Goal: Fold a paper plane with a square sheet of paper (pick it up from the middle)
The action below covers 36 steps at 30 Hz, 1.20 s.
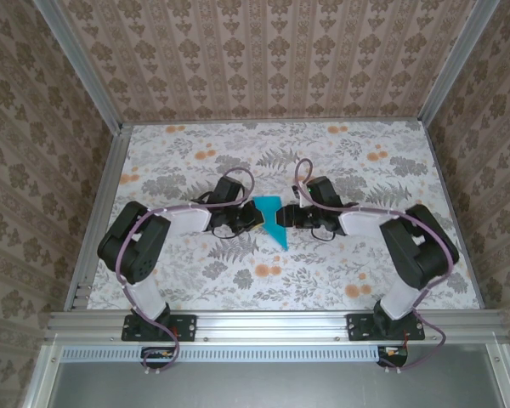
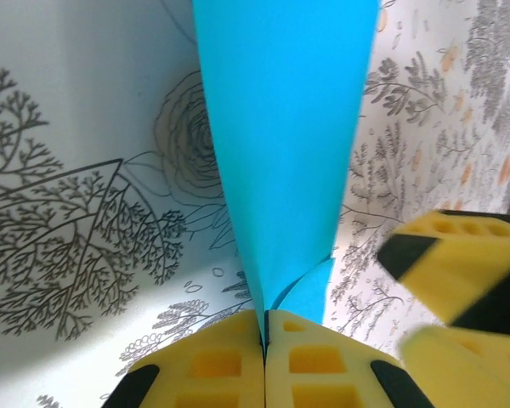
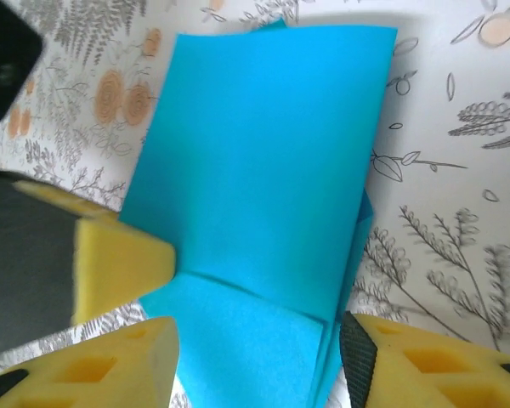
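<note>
Left gripper (image 2: 264, 327): jaws pressed together, pinching one edge of the paper (image 2: 285, 127) between the yellow pads.
Right gripper (image 3: 259, 365): jaws apart and straddling the opposite side of the paper. Neither finger presses on it, so it holds nothing.
Paper: at mid-table (image 3: 459, 212), between the two grippers. It is already folded into layers, with a lower flap showing in the right wrist view.
Lift: the pinched edge looks raised off the table. I cannot tell whether the far end rests on it.
Long axis: in the top view it runs from the far side towards the arm bases, slightly slanted, with the narrower tip on the near side.
Bearing from left gripper: straight ahead, with the sheet standing out of the pads as a tall strip.
Bearing from right gripper: straight ahead, with the sheet lying across the gap between its fingers.
Arms: they face each other across the paper's short width, fingertips near each other.
Nearer arm: both are at the paper, but only the left one has it.
Step, as judged: mid-fold, with the left holding and the right free to re-grip or crease.
Next move turns on: the right jaws closing square to the long axis, so the layers stay aligned.
Risk: a skewed pinch could pull the thin sheet out of the left pads.
</note>
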{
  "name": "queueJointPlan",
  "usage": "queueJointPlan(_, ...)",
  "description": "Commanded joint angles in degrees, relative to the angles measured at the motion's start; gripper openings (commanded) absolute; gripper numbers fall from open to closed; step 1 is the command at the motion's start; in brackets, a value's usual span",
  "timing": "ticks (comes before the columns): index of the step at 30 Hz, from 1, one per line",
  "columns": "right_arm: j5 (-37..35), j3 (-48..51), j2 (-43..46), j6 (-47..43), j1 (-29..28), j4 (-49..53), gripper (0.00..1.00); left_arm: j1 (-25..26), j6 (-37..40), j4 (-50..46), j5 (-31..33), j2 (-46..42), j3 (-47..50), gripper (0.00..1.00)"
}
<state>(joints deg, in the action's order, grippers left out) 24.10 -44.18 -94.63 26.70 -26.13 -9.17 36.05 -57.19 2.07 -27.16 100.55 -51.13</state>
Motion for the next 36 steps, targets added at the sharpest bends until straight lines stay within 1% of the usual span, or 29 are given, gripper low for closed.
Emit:
queueJointPlan(1, -8.83, 4.45, 6.7, -8.55, -2.7, -2.61, 0.58, 0.67, 1.77, -7.06, 3.17, -1.74, -2.5, 0.06)
queueJointPlan(4, -14.65, 10.1, 12.08, -13.19, -6.22, -7.73, 0.59, 0.85, 1.1, -8.37, 3.6, -2.03, -3.31, 0.06)
queueJointPlan(6, -17.87, 11.97, 13.79, -16.05, -8.67, -9.25, 0.59, 0.95, 0.76, -8.82, 3.34, -1.78, -3.95, 0.07)
queueJointPlan(8, -20.51, 12.53, 13.7, -19.05, -11.03, -9.68, 0.58, 1.2, 0.38, -9.04, 3.08, -1.63, -4.56, 0.07)
queueJointPlan(12, -22.82, 11.62, 10.56, -22.1, -13.68, -10.6, 0.58, 1.38, 0.37, -10.45, 3.25, -1.76, -5.72, 0.07)
queueJointPlan(17, -23.04, 8.81, 4.94, -25.96, -16.62, -11.38, 0.56, 1.4, 0.14, -11.43, 3.17, -1.59, -6.64, 0.07)
queueJointPlan(19, -24.18, 8.0, 2.96, -27.17, -17.73, -11.96, 0.56, 1.46, 0.15, -11.86, 3.16, -1.46, -7.08, 0.07)
queueJointPlan(25, -27.79, 7.24, -0.13, -28.6, -18.49, -17.17, 0.55, 1.48, -0.03, -12.59, 3.08, -1.33, -7.79, 0.06)
queueJointPlan(33, -29.63, 6.74, -3.1, -29.95, -18.49, -20.4, 0.44, 1.3, -0.12, -12.87, 2.99, -1.28, -7.85, 0.06)
queueJointPlan(36, -29.77, 6.74, -3.45, -29.66, -18.5, -20.54, 0.35, 1.01, -0.2, -12.87, 2.92, -1.4, -7.71, 0.06)
